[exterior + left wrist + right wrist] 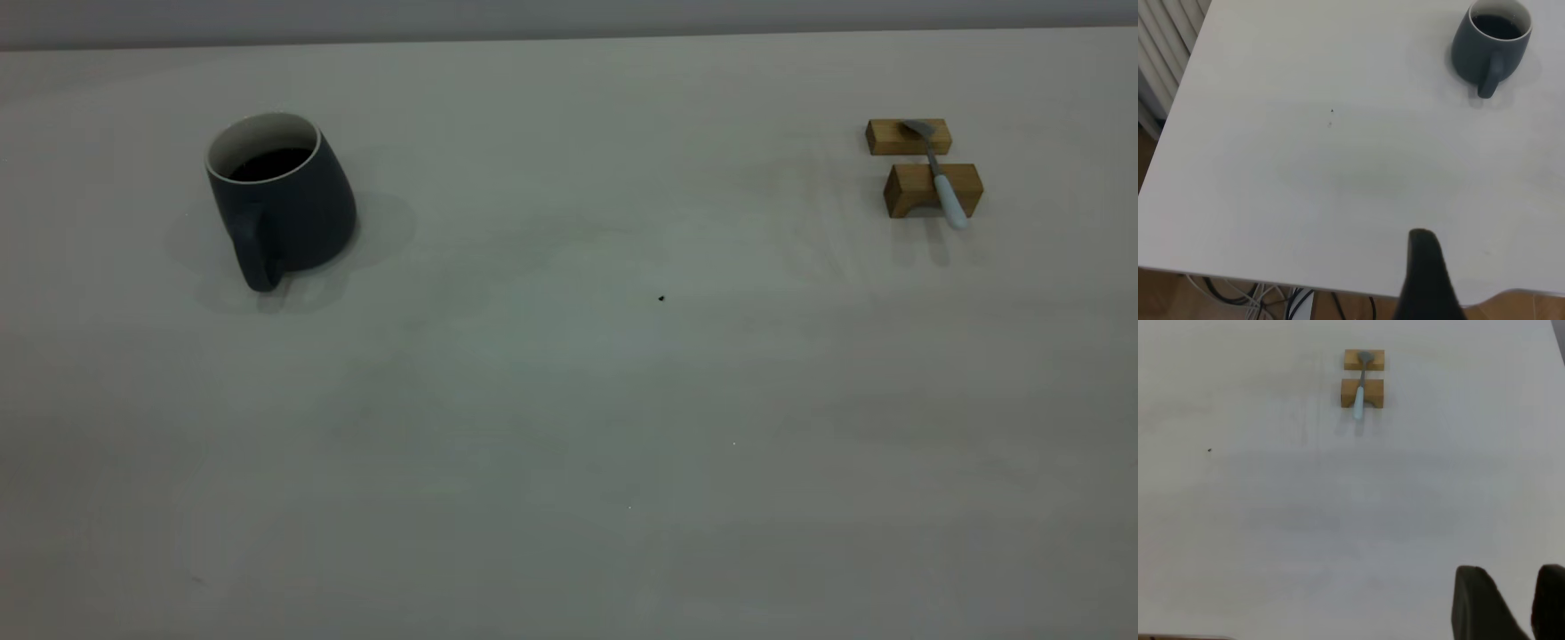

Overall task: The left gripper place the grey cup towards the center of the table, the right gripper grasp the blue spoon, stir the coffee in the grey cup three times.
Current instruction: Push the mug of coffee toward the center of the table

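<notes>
The grey cup (284, 204) stands upright at the left of the table (569, 400), its handle toward the front, with dark coffee (271, 163) inside. The blue spoon (938, 173) lies across two wooden blocks at the far right, handle toward the front. Neither arm shows in the exterior view. In the left wrist view the left gripper (1498, 260) is far from the cup (1488, 43), over the table's edge; one black finger (1425, 267) shows, with bare table beside it. The right gripper (1518, 577) hangs open and empty, far from the spoon (1360, 387).
Two small wooden blocks (909, 138) (916, 191) carry the spoon. A tiny dark speck (661, 299) marks the table near its middle. The left wrist view shows the table's edge (1271, 283), cables (1251, 297) on the floor below it, and white slats (1165, 47) beside the table.
</notes>
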`<action>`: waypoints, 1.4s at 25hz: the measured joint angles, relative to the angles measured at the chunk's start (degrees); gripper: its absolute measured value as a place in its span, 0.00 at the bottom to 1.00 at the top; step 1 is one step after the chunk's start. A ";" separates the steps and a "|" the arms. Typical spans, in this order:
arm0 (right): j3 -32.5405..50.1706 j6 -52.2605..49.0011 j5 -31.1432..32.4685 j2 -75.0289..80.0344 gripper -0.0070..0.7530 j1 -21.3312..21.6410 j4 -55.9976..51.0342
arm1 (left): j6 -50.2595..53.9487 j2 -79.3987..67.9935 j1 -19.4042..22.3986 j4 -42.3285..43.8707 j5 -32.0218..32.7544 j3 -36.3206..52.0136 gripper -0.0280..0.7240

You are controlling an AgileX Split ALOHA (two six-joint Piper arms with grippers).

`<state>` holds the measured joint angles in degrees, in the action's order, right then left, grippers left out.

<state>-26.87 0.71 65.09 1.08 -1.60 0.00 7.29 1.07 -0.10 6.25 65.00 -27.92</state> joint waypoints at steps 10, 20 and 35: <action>0.00 0.00 0.00 0.00 0.32 0.00 0.00 | 0.00 0.00 0.00 0.00 0.00 0.00 0.82; 0.00 0.00 0.00 0.00 0.32 0.00 0.00 | 0.00 0.00 0.00 0.00 0.00 0.00 0.82; 0.00 0.00 0.00 0.00 0.32 0.00 0.00 | 0.00 -1.23 0.00 -0.03 -0.78 -0.91 0.82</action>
<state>-26.87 0.71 65.09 1.08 -1.60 0.00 7.29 -0.16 -0.10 6.22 64.22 -28.82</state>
